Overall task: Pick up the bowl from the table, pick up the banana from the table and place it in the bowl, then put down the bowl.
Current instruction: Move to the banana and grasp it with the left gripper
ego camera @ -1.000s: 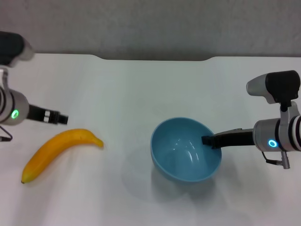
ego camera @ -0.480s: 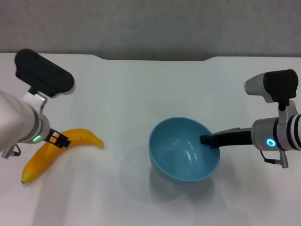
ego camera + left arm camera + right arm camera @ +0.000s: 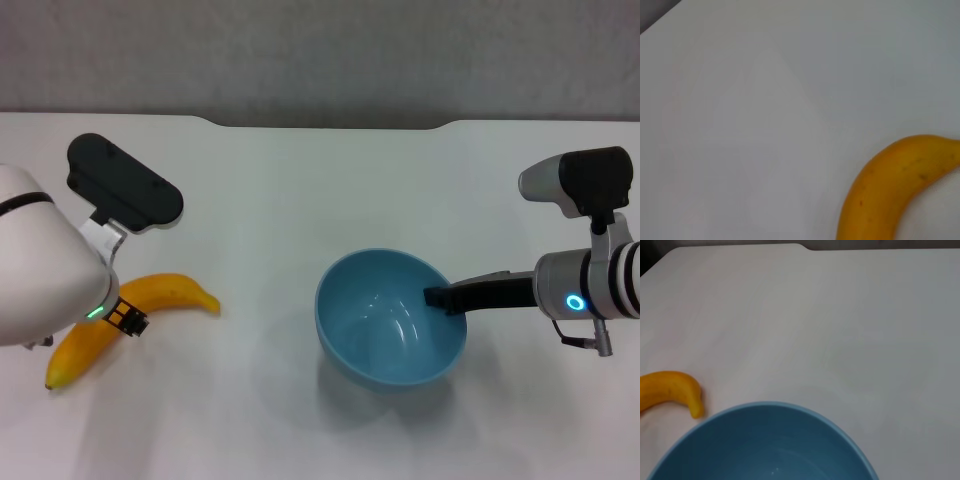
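The right hand (image 3: 437,298) reaches in from the right edge of the scene, its arm held almost level, dark fingers pointing left. It is closed on the right-hand rim of the light blue bowl (image 3: 391,318), one finger showing inside the wall. The bowl sits right of centre, opening upward; a soft shadow lies beneath and to its left, and whether its bottom touches the white surface (image 3: 300,180) or hangs just above it cannot be told from the head view. The right wrist view looks across the bowl's far rim (image 3: 765,440) toward the left of the scene, with the banana's stem end (image 3: 670,392) beyond it.

The left arm comes in from the left edge, its bulky white body tilted downward and to the right, the black wrist block raised behind it. The left hand (image 3: 125,320) is down at the middle of the banana (image 3: 165,293), which lies on the surface at the left, well apart from the bowl, curved, stem end pointing right. Whether the left hand is open or closed cannot be told. The left wrist view shows part of the banana (image 3: 890,192) on bare surface.
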Robot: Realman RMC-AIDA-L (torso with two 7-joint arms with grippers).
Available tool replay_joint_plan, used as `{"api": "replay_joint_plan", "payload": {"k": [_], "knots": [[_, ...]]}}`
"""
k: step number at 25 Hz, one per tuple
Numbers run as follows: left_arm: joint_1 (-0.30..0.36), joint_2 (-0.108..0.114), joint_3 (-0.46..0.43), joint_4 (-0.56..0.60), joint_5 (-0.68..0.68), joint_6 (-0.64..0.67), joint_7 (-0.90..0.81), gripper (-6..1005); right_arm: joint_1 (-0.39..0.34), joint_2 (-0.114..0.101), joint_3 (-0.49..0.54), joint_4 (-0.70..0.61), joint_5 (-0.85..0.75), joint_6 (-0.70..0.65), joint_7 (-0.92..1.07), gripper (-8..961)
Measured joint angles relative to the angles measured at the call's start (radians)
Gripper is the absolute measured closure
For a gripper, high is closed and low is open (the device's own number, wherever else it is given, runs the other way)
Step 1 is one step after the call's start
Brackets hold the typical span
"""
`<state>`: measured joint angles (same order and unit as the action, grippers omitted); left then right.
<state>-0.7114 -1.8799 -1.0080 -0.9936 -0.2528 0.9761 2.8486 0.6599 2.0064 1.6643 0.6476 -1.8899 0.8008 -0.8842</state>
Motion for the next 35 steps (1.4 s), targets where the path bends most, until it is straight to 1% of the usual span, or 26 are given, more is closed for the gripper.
{"api": "replay_joint_plan", "payload": {"k": [1, 11, 16, 21, 26, 29, 35], "knots": [[-0.015, -0.005, 0.006, 0.027, 0.000, -0.005, 0.000, 324, 0.000, 0.000, 0.000, 0.001, 0.000, 0.000, 0.000, 917], [-0.035, -0.008, -0.002, 0.088, -0.006, -0.028, 0.000, 329, 0.000, 0.001, -0.001, 0.008, 0.001, 0.000, 0.001, 918], [-0.055, -0.023, -0.005, 0.150, -0.011, -0.048, 0.000, 332, 0.001, 0.001, -0.002, 0.010, 0.000, 0.001, 0.001, 917], [-0.062, -0.026, -0.008, 0.165, -0.011, -0.058, 0.000, 334, 0.001, 0.002, -0.002, 0.010, 0.000, 0.001, 0.001, 917], [-0.069, -0.027, -0.009, 0.184, -0.014, -0.063, 0.000, 386, 0.001, 0.002, -0.003, 0.015, 0.000, 0.001, 0.001, 918], [-0.069, -0.028, -0.009, 0.188, -0.014, -0.068, 0.000, 397, 0.001, 0.003, -0.010, 0.021, 0.000, 0.002, 0.001, 918], [-0.070, -0.042, -0.020, 0.243, -0.014, -0.100, 0.000, 418, 0.001, 0.003, -0.016, 0.025, 0.001, 0.001, 0.002, 917]]}}
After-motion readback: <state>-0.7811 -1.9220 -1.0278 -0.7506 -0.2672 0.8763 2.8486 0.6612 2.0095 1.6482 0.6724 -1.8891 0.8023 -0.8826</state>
